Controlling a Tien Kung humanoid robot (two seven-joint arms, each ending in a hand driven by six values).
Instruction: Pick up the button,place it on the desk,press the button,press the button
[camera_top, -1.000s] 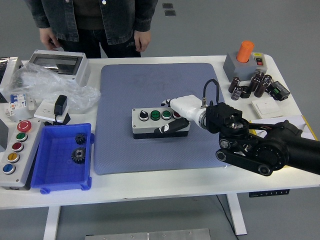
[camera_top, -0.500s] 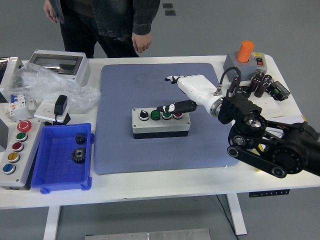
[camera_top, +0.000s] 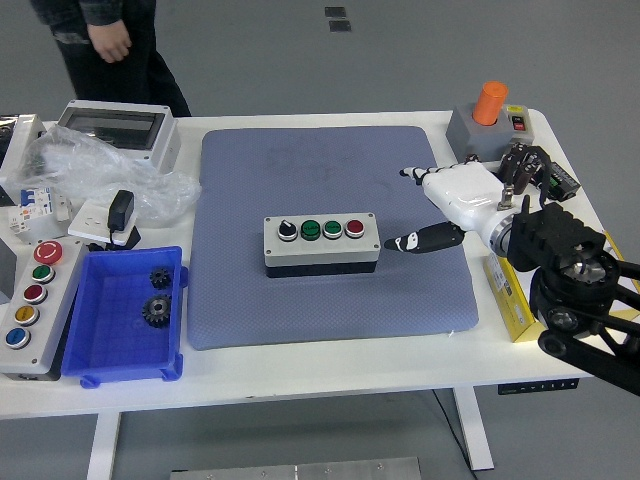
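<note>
Now the button box (camera_top: 321, 243) sits on the blue mat (camera_top: 330, 290), left of the right hand (camera_top: 450, 205). That hand hovers apart from it, fingers loosely spread, holding nothing.

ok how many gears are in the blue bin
2, both near the far right corner of the blue bin: a smaller gear toward the back, and a larger gear just in front of it. None looks hidden.

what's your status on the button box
Right hand open, clear of the button box. Box sits on blue mat, untouched. Nothing in the way.
</note>
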